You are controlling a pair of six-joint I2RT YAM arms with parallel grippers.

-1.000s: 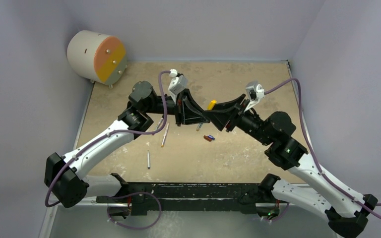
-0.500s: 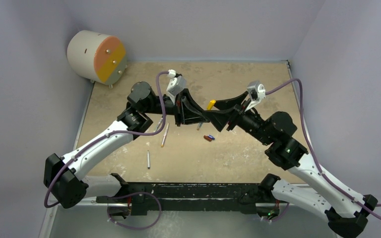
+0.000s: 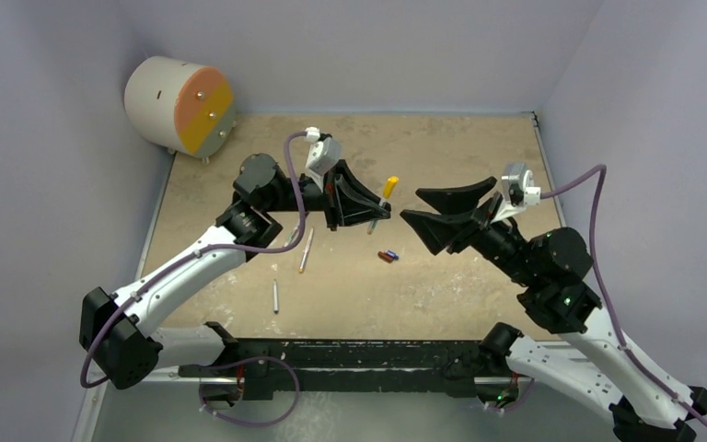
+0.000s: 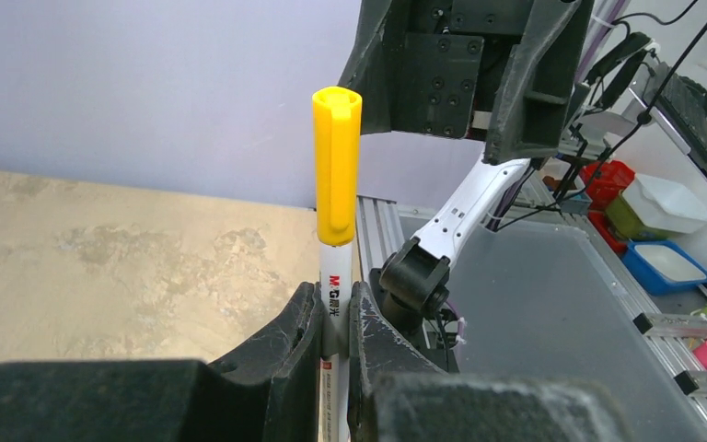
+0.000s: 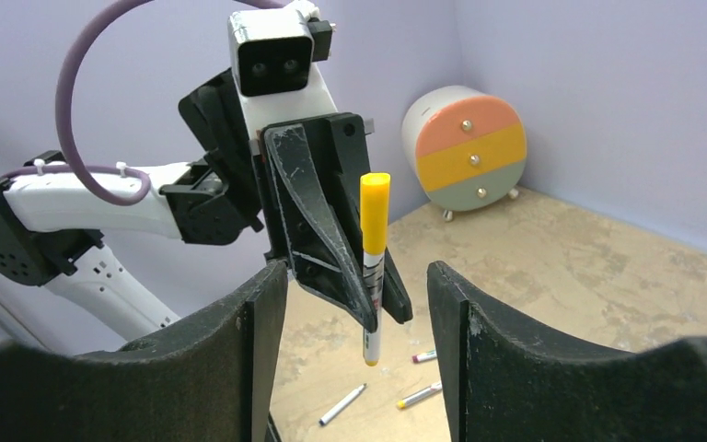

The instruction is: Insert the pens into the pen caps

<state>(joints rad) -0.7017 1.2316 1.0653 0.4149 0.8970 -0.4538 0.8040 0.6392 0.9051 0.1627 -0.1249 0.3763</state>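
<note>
My left gripper (image 3: 379,213) is shut on a white pen (image 3: 375,221) that wears the yellow cap (image 3: 390,187) and holds it upright above the table. The left wrist view shows the pen (image 4: 335,308) pinched between the jaws, with the yellow cap (image 4: 337,166) above. My right gripper (image 3: 412,205) is open and empty, just right of the capped pen (image 5: 373,299). Three loose pens (image 3: 306,249) (image 3: 275,296) lie on the table at the left. A red-brown cap (image 3: 384,255) and a blue cap (image 3: 393,259) lie side by side below the grippers. I see no black cap.
A round toy drawer unit (image 3: 180,104) with orange and yellow fronts stands at the back left corner. Purple-grey walls close in the tan table (image 3: 460,147) on three sides. A black rail (image 3: 359,354) runs along the near edge.
My right gripper has opened, let go of the yellow cap and pulled back to the right. The cap stays on the pen in my left gripper, which barely moved.
</note>
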